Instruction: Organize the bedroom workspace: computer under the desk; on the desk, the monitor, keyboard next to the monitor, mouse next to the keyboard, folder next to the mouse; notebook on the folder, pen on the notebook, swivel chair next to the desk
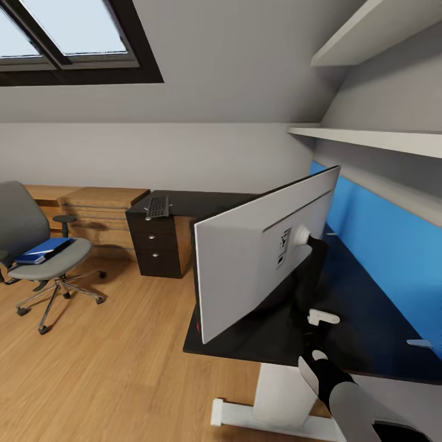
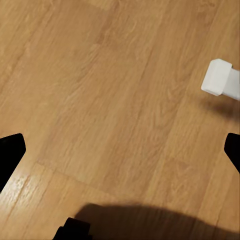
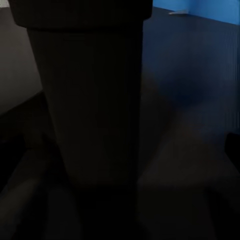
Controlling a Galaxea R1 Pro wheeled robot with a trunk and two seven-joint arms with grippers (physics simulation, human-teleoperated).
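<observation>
The monitor stands on the black desk near its front edge, silver-white back toward me. My right arm reaches up to its dark neck. The right gripper is lost in shadow there, so its state is unclear. The keyboard lies on the desk's far end above the drawer unit. The blue folder rests on the swivel chair at left. A small white part of my right wrist shows by the monitor's foot. My left gripper hangs open over bare floor. Computer, notebook and pen are out of view.
A light-wood chest stands behind the chair. The blue wall panel and white shelves run along the desk's right side. A pale flat corner lies by that panel. The desk's white foot is near my left gripper.
</observation>
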